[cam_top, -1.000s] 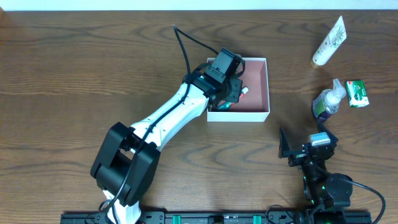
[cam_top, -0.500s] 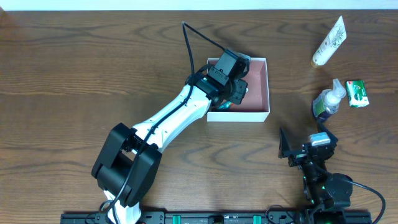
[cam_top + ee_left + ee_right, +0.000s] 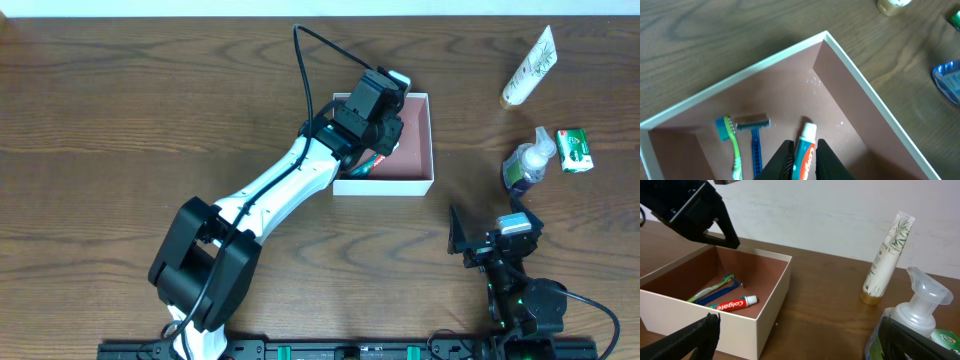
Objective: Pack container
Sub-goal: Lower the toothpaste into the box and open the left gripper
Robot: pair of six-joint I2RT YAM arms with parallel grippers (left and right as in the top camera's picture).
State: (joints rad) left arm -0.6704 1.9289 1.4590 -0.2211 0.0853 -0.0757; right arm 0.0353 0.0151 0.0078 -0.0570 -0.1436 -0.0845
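The container is a shallow white box with a pink floor, at the table's middle back. A toothpaste tube lies flat on that floor beside a green toothbrush and a blue razor. My left gripper hovers above the box's back part, its jaws only slightly apart and holding nothing. In the left wrist view the toothpaste shows through the narrow gap of that gripper. My right gripper rests open at the front right, empty.
A cream lotion tube stands at the back right and shows upright in the right wrist view. A pump bottle and a small green soap box stand right of the container, close to my right gripper's fingers.
My left gripper has lifted and shifted slightly toward the back of the box. The toothpaste stays on the floor. The right arm has not moved.
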